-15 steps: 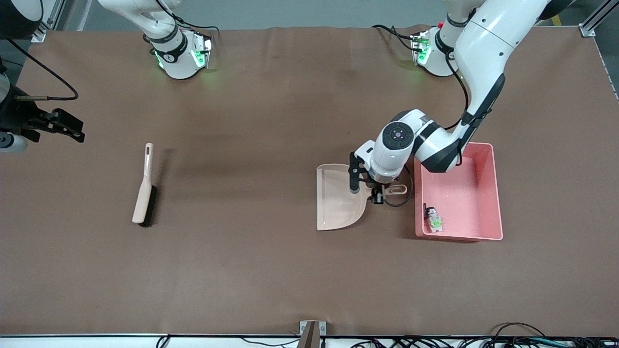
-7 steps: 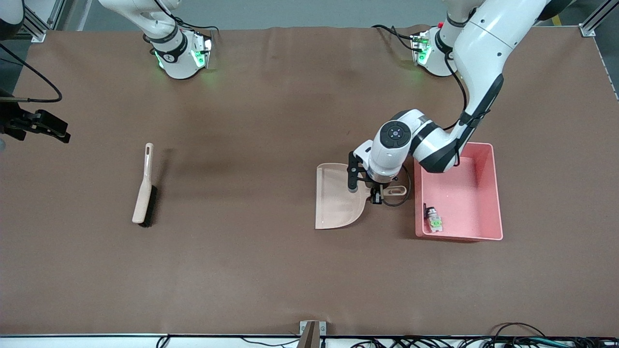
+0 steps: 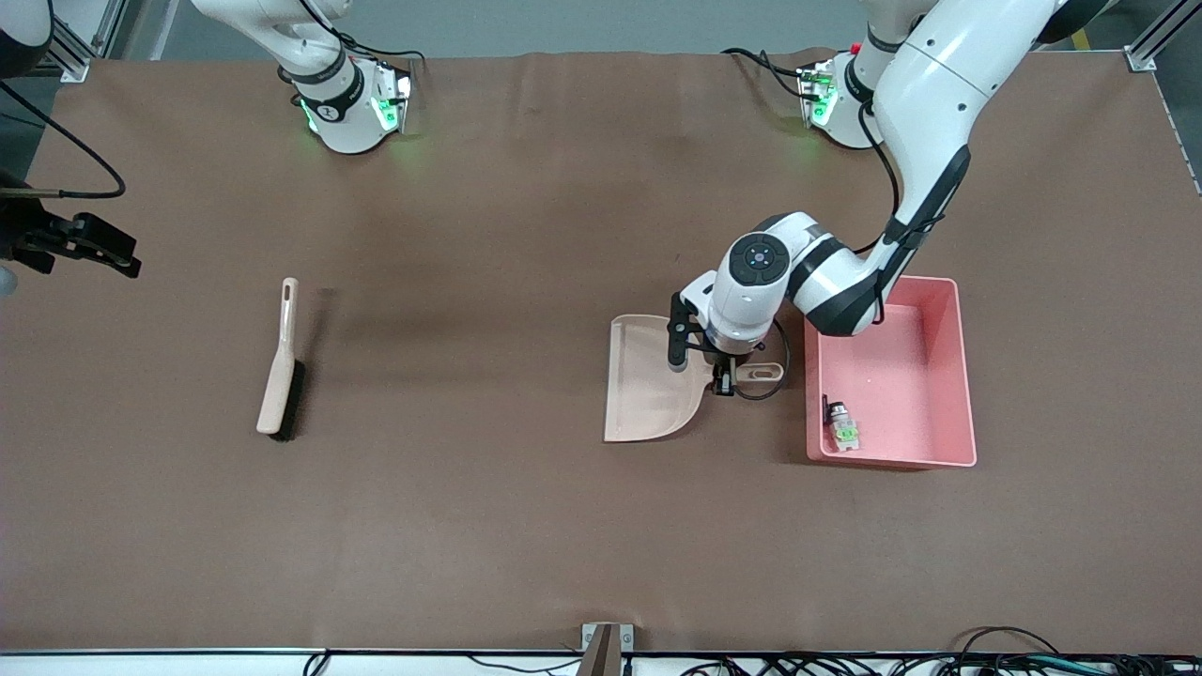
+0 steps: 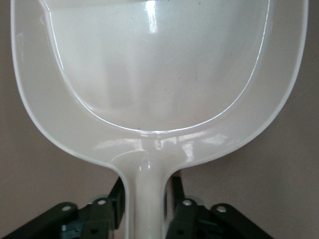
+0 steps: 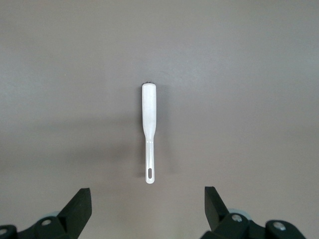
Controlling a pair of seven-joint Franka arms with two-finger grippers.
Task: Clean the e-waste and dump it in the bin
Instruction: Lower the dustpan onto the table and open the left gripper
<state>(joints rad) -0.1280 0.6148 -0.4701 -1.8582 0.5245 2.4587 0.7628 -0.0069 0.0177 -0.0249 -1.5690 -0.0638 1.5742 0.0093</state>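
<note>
Straddling the dustpan's [image 3: 651, 380] handle, the left pincer [image 3: 721, 377] sits low at the table [image 3: 526, 526], between the pan's scoop and the bin [image 3: 963, 376]. In the left wrist view its fingers [image 4: 185, 219] flank the handle closely, but I cannot tell whether they press on it or have let go. The handle's end points at the bin with a narrow strip of bare table between them.

Both e-waste [image 3: 840, 424] parts lie together in the bin, in the corner nearest the front camera on the dustpan's side, close to the walls. The rest of the bin floor is bare.

The brush [image 3: 281, 361] lies flat well apart toward the right arm's end, with wide bare table all round it and a broad open stretch between it and the dustpan. The right pincer [image 5: 148, 209] hangs high over the brush, fingers wide apart, holding nothing.

Since a second ago, the dustpan and left pincer have slid slightly away from the bin, widening that gap. Brush, bin and e-waste have not moved.
</note>
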